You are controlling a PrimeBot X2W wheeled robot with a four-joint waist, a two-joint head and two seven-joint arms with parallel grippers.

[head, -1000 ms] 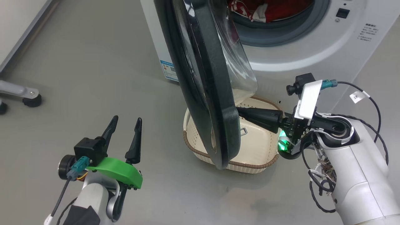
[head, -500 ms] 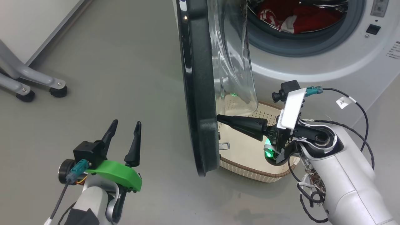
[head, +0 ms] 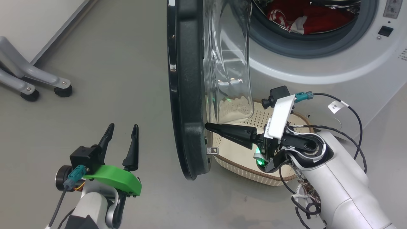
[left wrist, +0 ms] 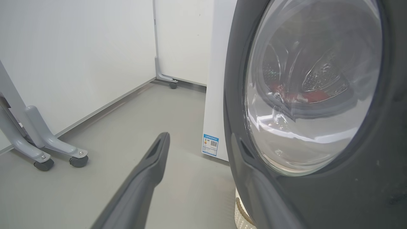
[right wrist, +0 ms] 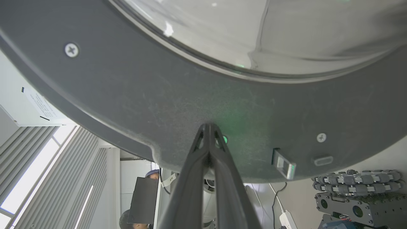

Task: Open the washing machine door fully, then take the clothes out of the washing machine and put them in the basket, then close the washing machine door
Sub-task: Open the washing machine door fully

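Right gripper [head: 207, 126] pinched together, tips on the washing machine door's [head: 187, 95] inner face, arm reaching sideways. Left gripper [head: 123, 126] spread apart, pointing forward, beyond the door's outer side.

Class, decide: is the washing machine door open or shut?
Open: the door stands edge-on, swung away from the washing machine, red clothes visible inside.

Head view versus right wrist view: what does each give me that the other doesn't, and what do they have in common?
Head view adds: the clothes, the basket and the open left end effector. Right wrist view adds: a cross-head screw and a white power strip. Shared: the washing machine door, with the shut right end effector tips against its inner rim.
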